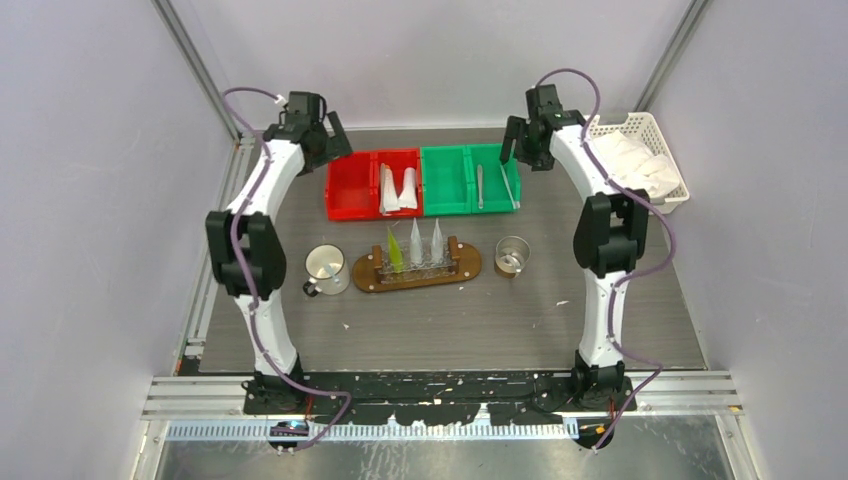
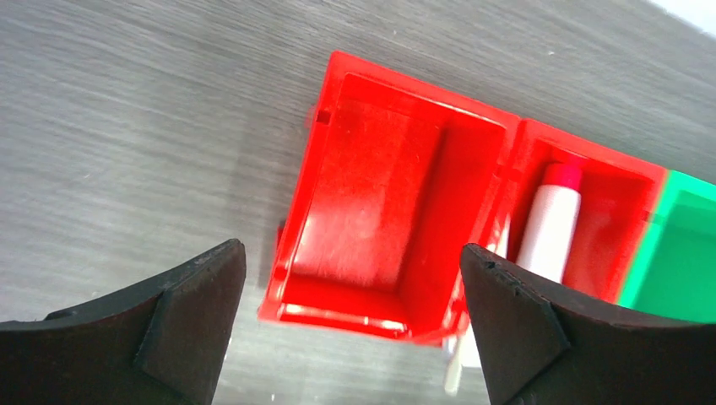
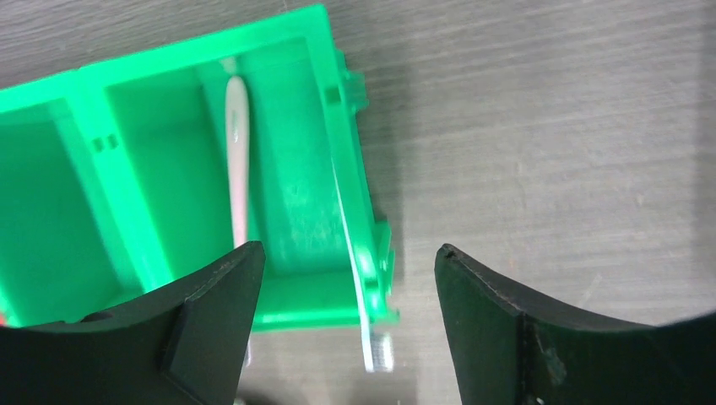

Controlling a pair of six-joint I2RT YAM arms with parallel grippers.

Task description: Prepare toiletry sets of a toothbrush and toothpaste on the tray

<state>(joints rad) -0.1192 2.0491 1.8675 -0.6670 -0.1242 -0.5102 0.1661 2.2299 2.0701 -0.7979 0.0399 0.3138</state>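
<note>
Two pincers hang released: your left pincer (image 2: 350, 249) over the empty half of the red bin (image 2: 371, 186), your right pincer (image 3: 348, 247) over the green bin (image 3: 295, 211), seemingly lined up for a toothbrush (image 3: 239, 160).

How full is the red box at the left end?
Empty. Left red bin shows only bare floor; the white tube lies in the neighbouring bin.

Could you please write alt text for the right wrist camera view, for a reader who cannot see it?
The right gripper, open and empty, hangs above a green bin on a grey table. One pale toothbrush lies inside the bin's right compartment; a second, clear toothbrush rests along its right wall.
</note>
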